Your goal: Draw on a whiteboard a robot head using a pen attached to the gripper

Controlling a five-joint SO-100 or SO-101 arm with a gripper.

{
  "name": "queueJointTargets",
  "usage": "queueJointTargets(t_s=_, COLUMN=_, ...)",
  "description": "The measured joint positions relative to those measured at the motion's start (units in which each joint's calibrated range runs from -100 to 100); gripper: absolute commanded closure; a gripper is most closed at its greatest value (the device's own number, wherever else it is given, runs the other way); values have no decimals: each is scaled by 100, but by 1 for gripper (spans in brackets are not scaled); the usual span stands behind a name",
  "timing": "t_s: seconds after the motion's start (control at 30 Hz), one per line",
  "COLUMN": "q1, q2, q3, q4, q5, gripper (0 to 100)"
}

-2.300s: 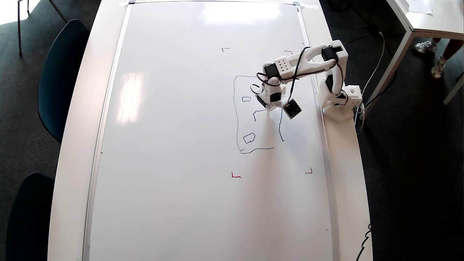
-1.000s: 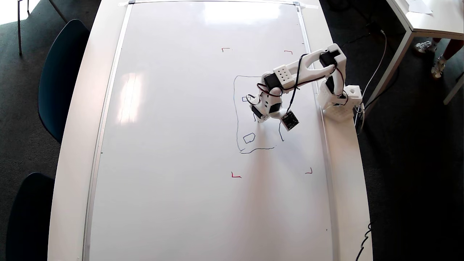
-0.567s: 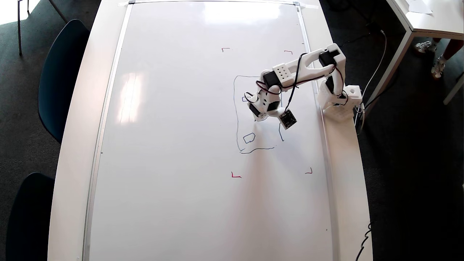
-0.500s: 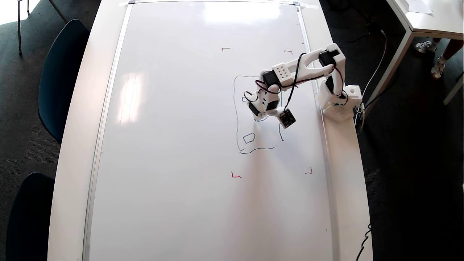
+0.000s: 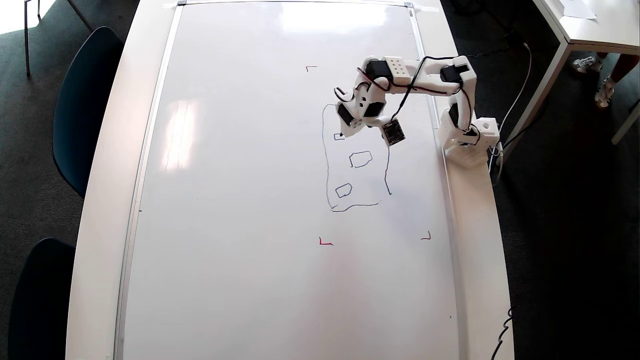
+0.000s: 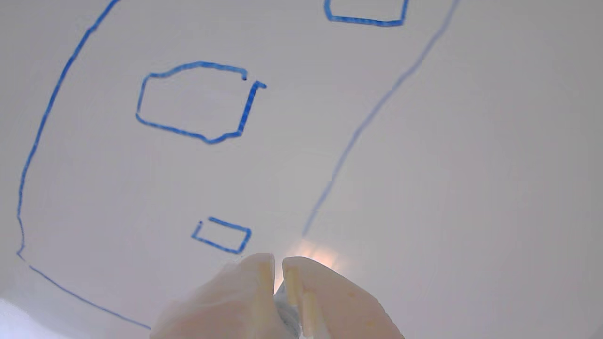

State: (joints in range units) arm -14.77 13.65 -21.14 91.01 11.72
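The whiteboard (image 5: 240,200) fills most of the overhead view. On its right half is the robot head (image 5: 327,165), a tall blue-black rectangle holding three small boxes. My gripper (image 5: 345,129) hovers at the rectangle's upper left, just above the topmost small box. In the wrist view its pale fingertips (image 6: 256,278) stand almost together at the bottom edge, shut on the pen (image 6: 286,314), a grey sliver between them. The whiteboard (image 6: 471,141) and the blue lines of the robot head (image 6: 248,108) lie ahead; the smallest box is nearest the fingers.
The arm's base (image 5: 470,142) sits on the table's right rim, and a small black circuit board (image 5: 393,132) is fixed to the gripper over the drawing. Red corner marks (image 5: 325,242) frame the drawing. Dark chairs (image 5: 85,100) stand at the left, another table (image 5: 585,30) at top right.
The gripper has moved up the overhead view, from the middle box to beside the top small box. The middle box, open-sided earlier, now shows as a closed outline.
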Motion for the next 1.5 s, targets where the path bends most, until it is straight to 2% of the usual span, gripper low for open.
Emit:
queueJointTargets(t_s=0.53, q1=44, q2=1988, q3=-1561, q4=34, q5=37, gripper=99)
queueJointTargets(t_s=1.5, q1=37, q2=2772, q3=-1760, q4=-359, q5=42, gripper=99)
